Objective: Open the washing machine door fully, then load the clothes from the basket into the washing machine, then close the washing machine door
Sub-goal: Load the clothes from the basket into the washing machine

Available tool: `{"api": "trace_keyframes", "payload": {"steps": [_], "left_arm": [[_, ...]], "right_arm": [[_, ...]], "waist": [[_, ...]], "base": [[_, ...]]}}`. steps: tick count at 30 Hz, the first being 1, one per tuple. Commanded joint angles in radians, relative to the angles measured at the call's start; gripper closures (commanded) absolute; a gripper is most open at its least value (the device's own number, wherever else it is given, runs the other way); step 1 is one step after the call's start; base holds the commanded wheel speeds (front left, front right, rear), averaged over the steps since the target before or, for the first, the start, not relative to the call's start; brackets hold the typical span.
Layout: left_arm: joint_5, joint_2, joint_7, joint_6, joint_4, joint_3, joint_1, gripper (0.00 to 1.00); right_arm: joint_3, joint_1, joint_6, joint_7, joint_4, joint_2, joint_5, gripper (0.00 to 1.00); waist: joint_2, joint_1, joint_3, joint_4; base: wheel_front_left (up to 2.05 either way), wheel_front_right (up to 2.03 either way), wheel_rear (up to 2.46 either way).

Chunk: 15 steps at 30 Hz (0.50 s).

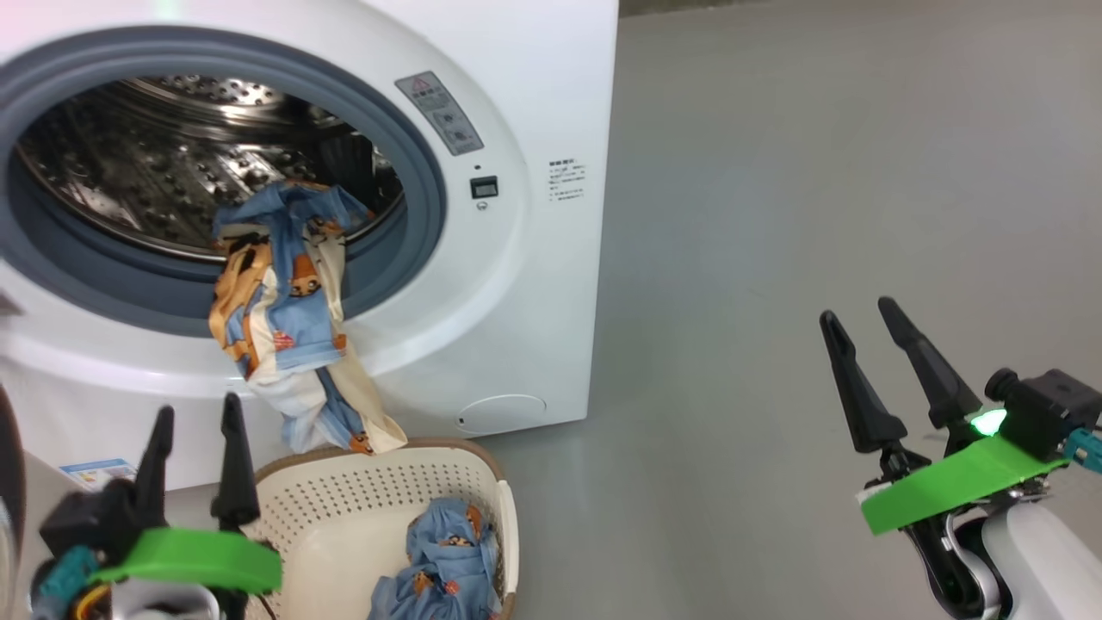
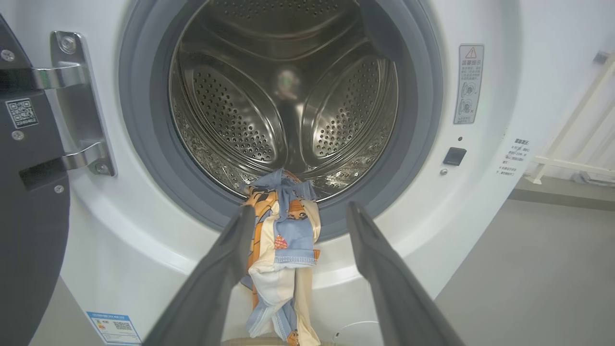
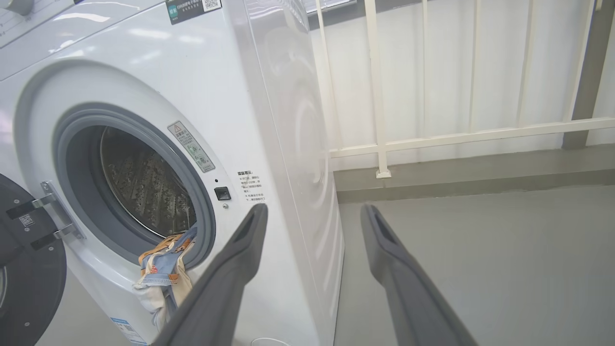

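Head view catches clothes [image 1: 443, 551] in the basket [image 1: 362, 491]; left claw [image 1: 197, 407] and right claw [image 1: 857, 310] gape empty.

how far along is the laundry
Done: the washing machine door is open. In hand: one garment hangs half out over the gasket; left gripper and right gripper open, empty. Left: push it in, load the second garment from the basket, shut the door.

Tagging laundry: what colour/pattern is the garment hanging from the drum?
Garment: light blue with orange-brown cartoon prints, plus cream parts. Best in left wrist view.
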Motion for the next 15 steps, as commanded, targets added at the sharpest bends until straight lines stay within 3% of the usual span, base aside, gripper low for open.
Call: {"api": "trace_keyframes", "payload": {"steps": [1,15], "left_arm": [[0.016,0.014,-0.006,0.004,-0.052,0.035,0.017,0.00],[0.026,-0.027,-0.006,0.018,-0.130,0.042,0.105,0.00]], "right_arm": [[0.005,0.017,0.005,-0.008,-0.017,-0.014,0.001,0.00],[0.000,0.035,0.005,-0.008,-0.003,-0.048,0.005,0.00]], "waist": [[0.0000,0.0001,-0.018,0.017],[0.0000,0.0001,-0.036,0.042]], "base": [[0.00,0.00,0.00],[0.00,0.00,0.00]]}}
